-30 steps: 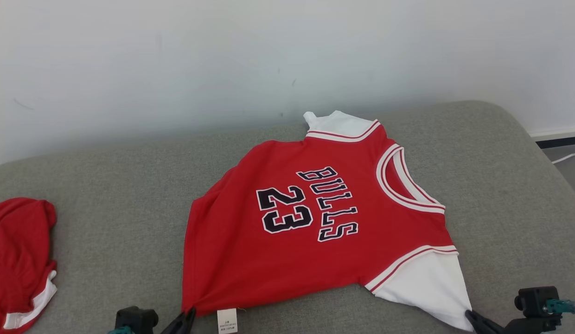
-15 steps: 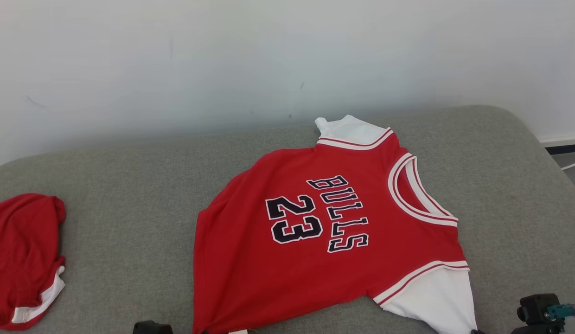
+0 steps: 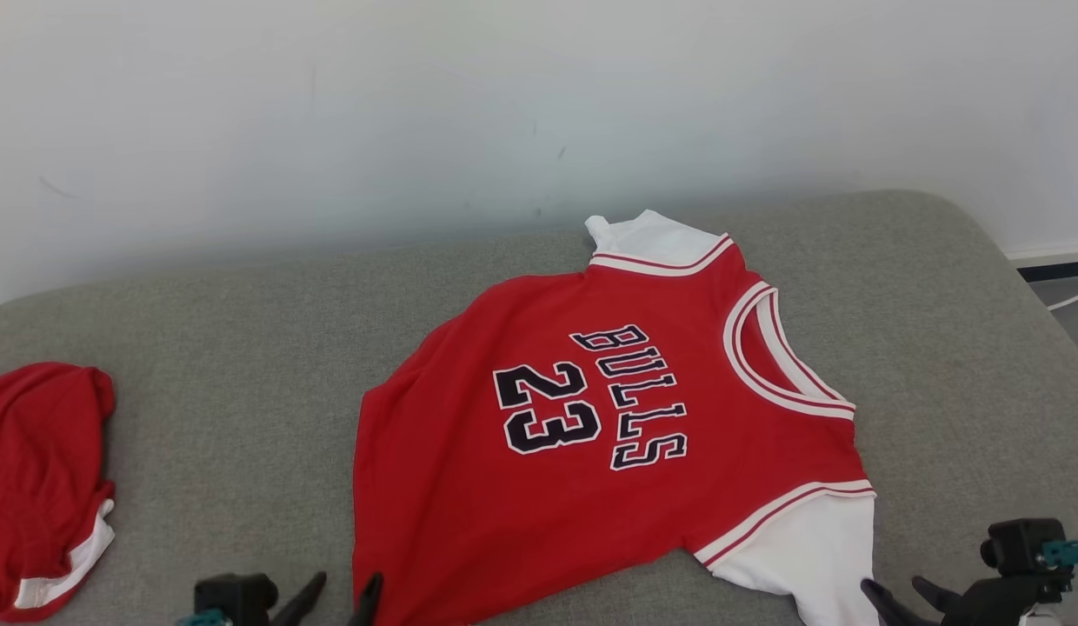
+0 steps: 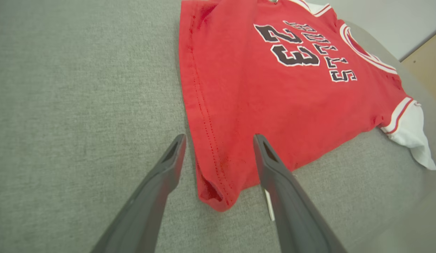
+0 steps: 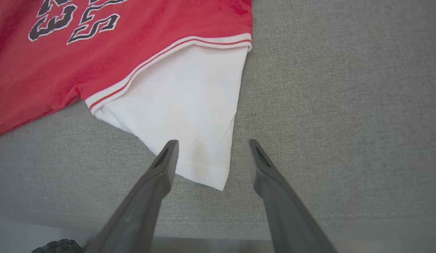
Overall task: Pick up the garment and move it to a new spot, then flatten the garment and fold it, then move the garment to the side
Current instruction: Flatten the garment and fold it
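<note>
At the near edge of the jersey (image 3: 591, 417) both claws stand wide and hold nothing. Your left claw (image 4: 219, 137) straddles the red hem corner (image 4: 212, 189), and your right claw (image 5: 212, 142) straddles the tip of the white sleeve (image 5: 183, 105). The jersey lies print up on the grey cushion (image 3: 226, 348), well apart from a second red garment (image 3: 43, 478) off its hem side.

Flattening looks like the step in hand — the jersey's far hem corner seems drawn in rather than square. Lift both claws clear of the near edge first, so the fingers don't drag it. Then take the jersey's far corners and draw them outward, low and evenly — an uneven pull would likely skew the body.
</note>
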{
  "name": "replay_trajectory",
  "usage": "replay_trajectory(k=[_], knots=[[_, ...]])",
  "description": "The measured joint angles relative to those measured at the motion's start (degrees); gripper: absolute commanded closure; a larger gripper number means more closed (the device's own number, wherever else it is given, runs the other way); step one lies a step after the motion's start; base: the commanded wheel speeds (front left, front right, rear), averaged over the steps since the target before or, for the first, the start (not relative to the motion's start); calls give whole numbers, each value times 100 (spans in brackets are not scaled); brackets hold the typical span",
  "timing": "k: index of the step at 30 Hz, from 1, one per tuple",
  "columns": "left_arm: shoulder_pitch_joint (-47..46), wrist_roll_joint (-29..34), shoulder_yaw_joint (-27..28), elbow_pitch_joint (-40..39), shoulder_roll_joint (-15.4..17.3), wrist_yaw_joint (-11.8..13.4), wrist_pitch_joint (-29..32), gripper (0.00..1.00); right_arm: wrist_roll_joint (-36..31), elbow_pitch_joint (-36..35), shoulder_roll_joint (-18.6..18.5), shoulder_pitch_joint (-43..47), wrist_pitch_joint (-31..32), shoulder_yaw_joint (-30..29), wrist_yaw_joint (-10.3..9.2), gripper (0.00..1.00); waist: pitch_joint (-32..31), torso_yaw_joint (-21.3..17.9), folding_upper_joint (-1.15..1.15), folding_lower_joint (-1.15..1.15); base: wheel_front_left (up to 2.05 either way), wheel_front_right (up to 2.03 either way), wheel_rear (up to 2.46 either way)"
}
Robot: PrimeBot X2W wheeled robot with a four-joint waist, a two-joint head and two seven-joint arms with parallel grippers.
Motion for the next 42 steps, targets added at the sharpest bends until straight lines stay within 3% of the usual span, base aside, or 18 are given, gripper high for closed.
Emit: replay_trajectory(k=[7,11,20,42], knots=[[6,-168,281,-348,57,200,-175,0,123,-372,-149,7,-171,-257,-54,0,13,7,0,0,0,0,0],[48,56,147,-234,116,352,-32,0,-199,-422,-166,-23,-162,-109,-103,0,58,-7,0,0,0,0,0],[179,171,-116,-122,-65,426,214,0,-608,-120,-126,1,-20,74,-151,0,219,28,0,0,0,0,0],[21,133,-116,338,-356,533,491,0,-1251,1028,828,-188,286,3,-151,0,357,42,0,0,0,0,0]])
